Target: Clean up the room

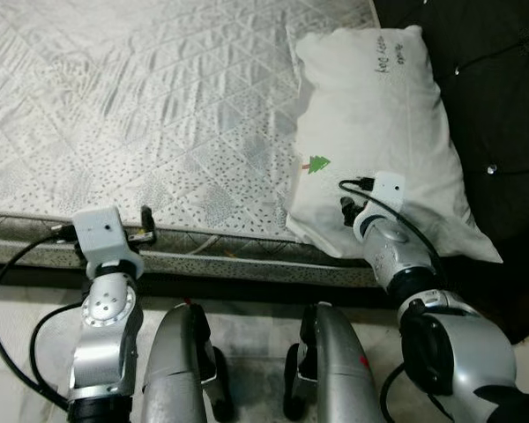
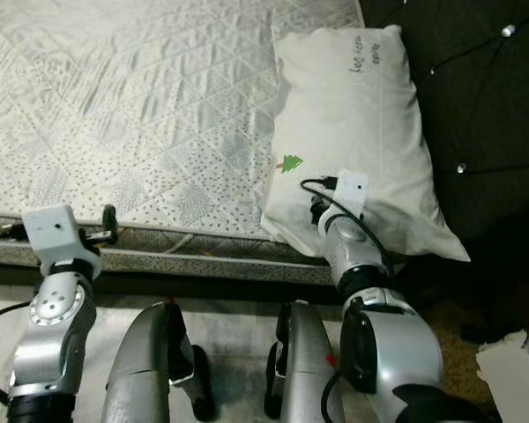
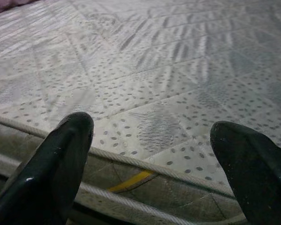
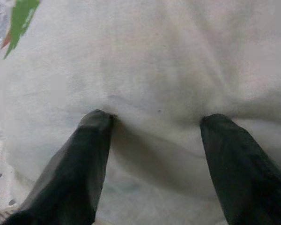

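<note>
A white pillow (image 1: pixel 379 115) with a small green tree print (image 1: pixel 318 164) lies at the right end of the bed, against the dark headboard. My right gripper (image 4: pixel 157 119) is at the pillow's near edge. It is open, with both fingertips (image 4: pixel 98 123) pressing into the fabric and a bulge of pillow between them. At the mattress's near edge, my left gripper (image 3: pixel 154 124) stands open with nothing between its fingers (image 3: pixel 70 140). It also shows as a left gripper (image 1: pixel 145 222) beside the white wrist housing.
The quilted, grey-dotted mattress (image 1: pixel 159 106) spans the upper left. A dark tufted headboard (image 1: pixel 494 88) runs along the right. My two silver legs (image 1: pixel 185 361) stand on the pale floor by the bed. A white scrap (image 2: pixel 511 374) lies on the floor at the lower right.
</note>
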Motion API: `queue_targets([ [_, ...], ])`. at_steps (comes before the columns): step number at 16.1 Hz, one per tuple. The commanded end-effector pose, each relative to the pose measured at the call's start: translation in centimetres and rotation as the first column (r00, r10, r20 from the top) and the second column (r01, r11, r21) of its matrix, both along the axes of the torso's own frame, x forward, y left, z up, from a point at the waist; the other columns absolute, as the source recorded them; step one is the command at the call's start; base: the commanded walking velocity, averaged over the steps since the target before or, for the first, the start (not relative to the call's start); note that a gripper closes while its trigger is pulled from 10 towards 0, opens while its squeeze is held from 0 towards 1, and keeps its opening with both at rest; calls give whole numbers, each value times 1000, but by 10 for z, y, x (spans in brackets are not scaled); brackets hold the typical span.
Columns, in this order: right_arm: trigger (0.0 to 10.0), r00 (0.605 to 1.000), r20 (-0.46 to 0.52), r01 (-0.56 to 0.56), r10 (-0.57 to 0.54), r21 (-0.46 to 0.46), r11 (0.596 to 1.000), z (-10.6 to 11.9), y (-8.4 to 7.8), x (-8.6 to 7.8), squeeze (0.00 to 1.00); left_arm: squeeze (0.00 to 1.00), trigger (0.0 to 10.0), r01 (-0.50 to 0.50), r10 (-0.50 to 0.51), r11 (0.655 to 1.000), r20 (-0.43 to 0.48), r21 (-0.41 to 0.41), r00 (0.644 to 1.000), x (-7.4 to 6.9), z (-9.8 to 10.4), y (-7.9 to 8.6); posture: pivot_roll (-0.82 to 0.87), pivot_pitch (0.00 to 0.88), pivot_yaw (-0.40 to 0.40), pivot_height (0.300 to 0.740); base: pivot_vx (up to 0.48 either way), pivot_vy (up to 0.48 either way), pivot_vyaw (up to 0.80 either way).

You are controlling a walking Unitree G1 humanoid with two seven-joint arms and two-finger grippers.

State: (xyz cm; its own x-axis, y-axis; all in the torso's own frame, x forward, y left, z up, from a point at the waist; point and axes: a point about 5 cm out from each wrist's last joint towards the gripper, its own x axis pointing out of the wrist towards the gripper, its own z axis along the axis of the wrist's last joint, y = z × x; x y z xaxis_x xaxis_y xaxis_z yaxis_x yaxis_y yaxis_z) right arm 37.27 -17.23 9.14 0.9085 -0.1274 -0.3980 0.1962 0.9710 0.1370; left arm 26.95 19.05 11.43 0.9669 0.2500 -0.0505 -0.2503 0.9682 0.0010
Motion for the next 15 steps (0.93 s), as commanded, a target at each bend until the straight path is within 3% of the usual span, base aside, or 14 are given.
queue_targets([
  [1, 10000, 997, 75, 10, -10, -1, 1000, 12, -4, 5, 1000, 0, 10000, -6, 6, 1000, 0, 5, 1000, -2, 0, 0, 109, 179, -78, 611, 0, 0, 0],
  [2, 10000, 989, 147, 3, -1, -14, 1000, 22, -6, 9, 1000, 0, 10000, -6, 6, 1000, 1, 4, 1000, -2, 0, 0, 103, 175, -76, 611, 0, 0, 0],
  [4, 10000, 932, 351, -49, 91, -126, 991, 46, -4, 9, 1000, 0, 10000, -2, 2, 1000, 25, 0, 1000, 4, 3, -1, 87, 154, -67, 611, 0, 0, 0],
  [6, 10000, 886, 436, -75, 161, -206, 976, 52, 1, 1, 1000, 0, 10000, 2, -2, 1000, 48, -2, 999, 7, 7, -2, 82, 144, -63, 611, 0, 0, 0],
  [7, 10000, 856, 473, -94, 208, -254, 963, 50, 10, -11, 0, 0, 10000, 10, -10, 1000, 53, -2, 999, 9, 9, -3, 72, 125, -56, 611, 0, 0, 0],
  [10, 10000, 794, 533, -148, 292, -296, 943, 46, 25, -34, 0, 0, 10000, 31, -31, 1000, 62, 0, 998, 14, 9, -5, 41, 90, -34, 611, 0, 0, 0],
  [15, 10000, 774, 551, -186, 313, -275, 943, 49, 39, -42, 0, 0, 10000, 60, -59, 998, 114, -5, 992, 37, 21, -11, -1, 47, -6, 666, 0, 0, -331],
])
